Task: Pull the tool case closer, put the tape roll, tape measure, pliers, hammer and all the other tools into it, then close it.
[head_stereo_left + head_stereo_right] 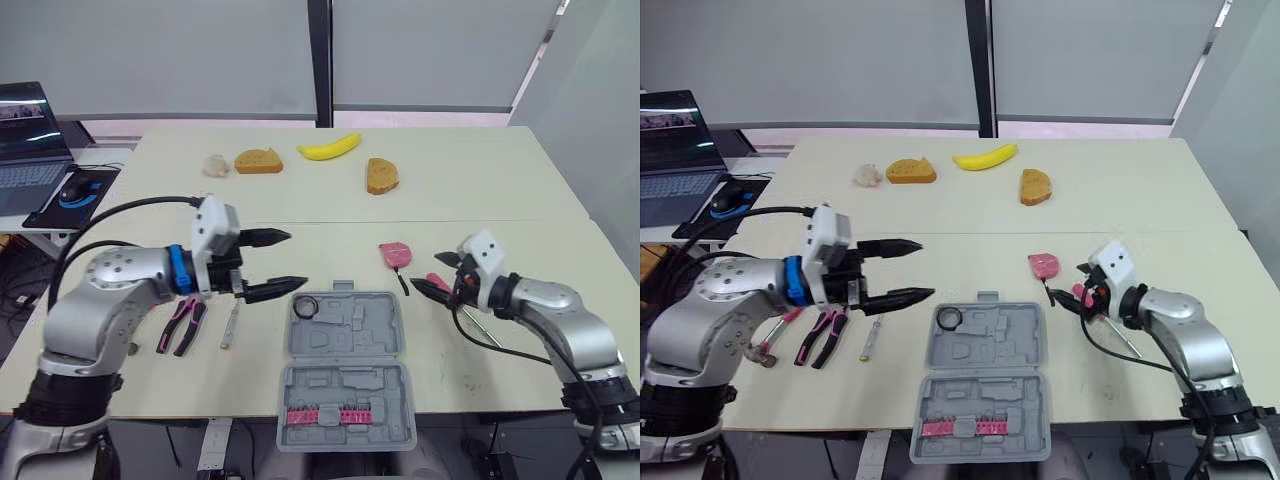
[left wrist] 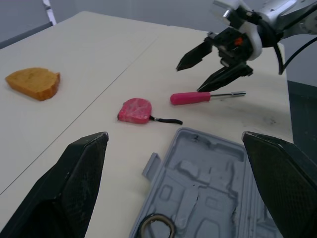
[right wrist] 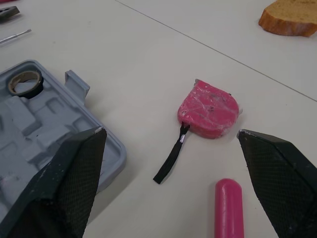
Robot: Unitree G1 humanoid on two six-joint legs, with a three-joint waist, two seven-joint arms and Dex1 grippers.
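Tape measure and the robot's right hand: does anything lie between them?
Right wrist view: mostly bare tabletop. Only the black strap of the tape measure and the tip of the pink screwdriver handle lie before the right hand.

grey tool case (image 1: 372, 328); pink tape measure (image 1: 394, 254) (black strap (image 3: 171, 158)); pink-handled screwdriver (image 2: 205, 97); yellow banana (image 1: 330, 148)

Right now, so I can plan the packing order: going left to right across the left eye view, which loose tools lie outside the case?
pliers → small silver tool → pink tape measure → pink screwdriver
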